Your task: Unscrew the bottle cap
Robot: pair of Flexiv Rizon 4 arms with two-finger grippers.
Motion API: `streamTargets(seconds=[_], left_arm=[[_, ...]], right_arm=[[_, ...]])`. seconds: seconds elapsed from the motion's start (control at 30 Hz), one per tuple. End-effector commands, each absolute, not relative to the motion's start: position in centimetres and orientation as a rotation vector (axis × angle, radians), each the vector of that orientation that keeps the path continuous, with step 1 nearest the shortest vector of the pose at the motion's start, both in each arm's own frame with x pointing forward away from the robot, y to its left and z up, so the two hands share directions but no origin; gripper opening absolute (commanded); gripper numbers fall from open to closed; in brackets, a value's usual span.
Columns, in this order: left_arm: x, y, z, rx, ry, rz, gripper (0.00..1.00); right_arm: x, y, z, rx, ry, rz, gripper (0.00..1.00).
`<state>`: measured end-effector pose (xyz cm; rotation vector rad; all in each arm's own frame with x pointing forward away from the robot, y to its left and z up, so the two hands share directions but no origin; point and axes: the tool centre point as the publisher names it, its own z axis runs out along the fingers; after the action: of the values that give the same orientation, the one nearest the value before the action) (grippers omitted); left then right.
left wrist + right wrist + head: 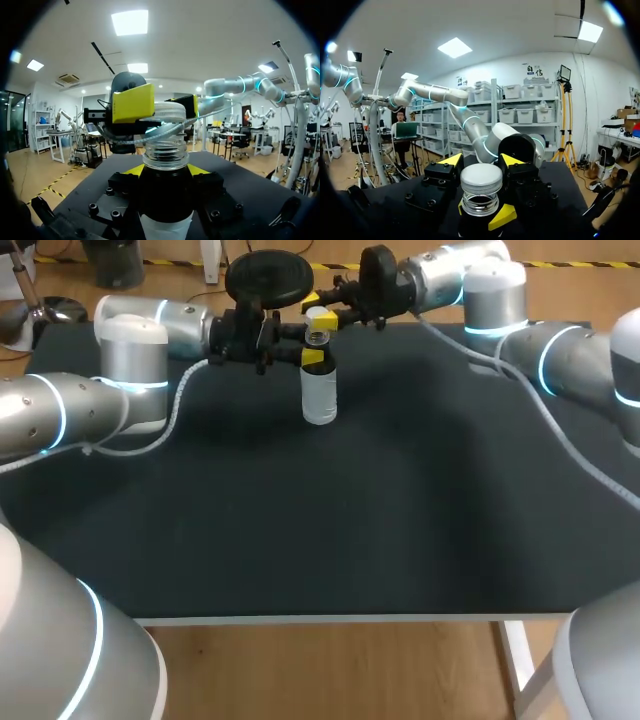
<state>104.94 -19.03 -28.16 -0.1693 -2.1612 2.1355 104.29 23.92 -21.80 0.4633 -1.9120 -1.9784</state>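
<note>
- The cap [481,179] is a pale, round, flat-topped piece of plastic. It sits level between the fingers of my right claw [481,162], which press on it from two opposite sides, so that claw is closed on the cap.
- Seen from my left wrist, the cap seems to hang just above the mouth with the thread bare beneath it. I judge it to be off the thread or at its very last turn. A cable crossing in front hides part of the gap.
- The neck [165,152] is clear plastic with raised spiral ridges and a collar ring under them.
- The bottle [319,395] is upright at the far middle of the surface. It is a smooth, clear cylinder with a pale wrap around the body. I cannot tell whether its base rests on the surface or hangs just above it.
- My left claw [312,358] is clamped on the bottle at the shoulder, just under the neck, with a yellow tip on each side. I take this grip as a brace that stops the body from spinning while the other claw twists. Being so low, it also leaves the cap free.
- The two claws come in from opposite sides, one above the other.
- The surface [330,520] is flat, matte and black.
</note>
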Motion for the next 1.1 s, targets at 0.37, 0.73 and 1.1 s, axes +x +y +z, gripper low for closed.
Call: streamTargets(seconds=[0.37,0.73,1.1], left_arm=[[105.0,-19.1,-28.2,-0.169,-2.161,2.134,0.0],[105.0,-19.1,-28.2,-0.169,-2.161,2.134,0.0],[105.0,-19.1,-28.2,-0.169,-2.161,2.134,0.0]], right_arm=[[105.3,15.9,-21.5,0.51,-2.038,-1.909,0.0],[104.7,12.8,-22.6,0.089,-2.345,-2.108,0.0],[103.8,11.8,-23.1,-0.155,-2.498,-2.139,0.0]])
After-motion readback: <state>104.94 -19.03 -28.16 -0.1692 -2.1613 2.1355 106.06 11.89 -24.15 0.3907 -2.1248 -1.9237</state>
